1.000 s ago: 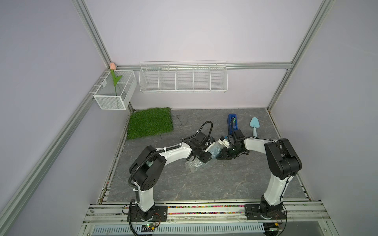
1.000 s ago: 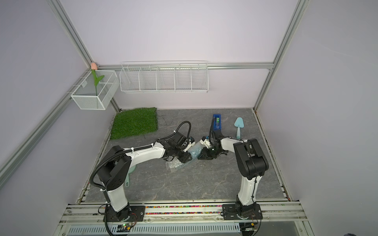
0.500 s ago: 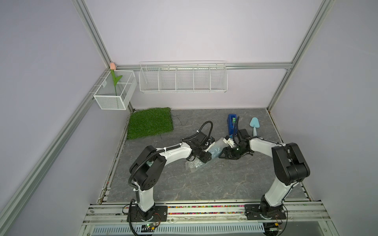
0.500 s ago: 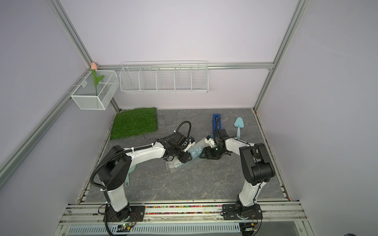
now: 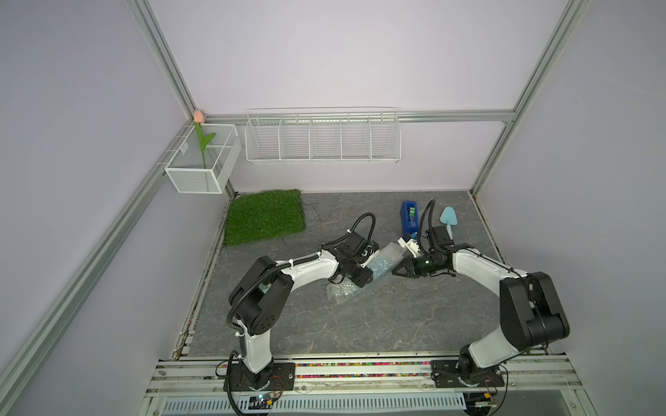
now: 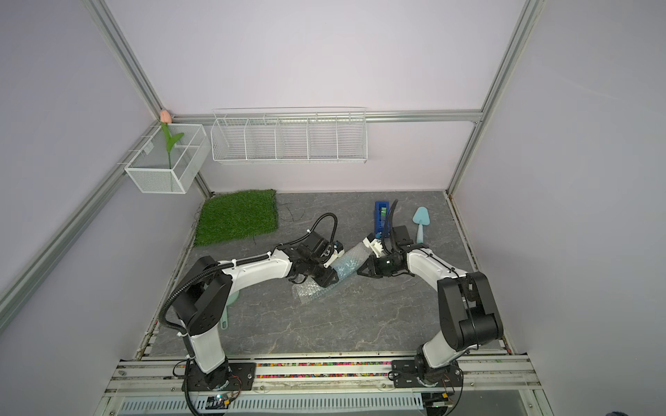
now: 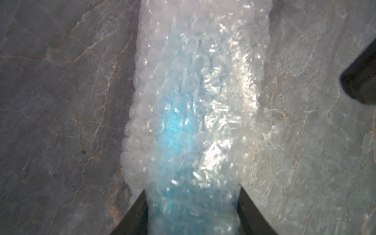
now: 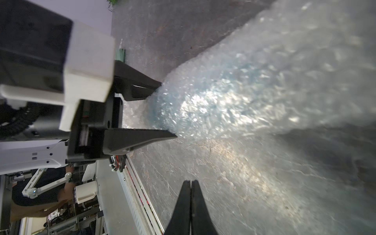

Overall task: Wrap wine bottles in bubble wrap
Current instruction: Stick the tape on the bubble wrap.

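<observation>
Bubble wrap roll point(image 5: 382, 263) gripped by left claw point(image 7: 192, 195); right claw point(image 8: 191, 183) closed beside its edge.

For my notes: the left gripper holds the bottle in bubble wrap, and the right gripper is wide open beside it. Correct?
No. The right gripper is shut and empty, as the right wrist view shows. The left gripper does hold the bottle in bubble wrap.
</observation>
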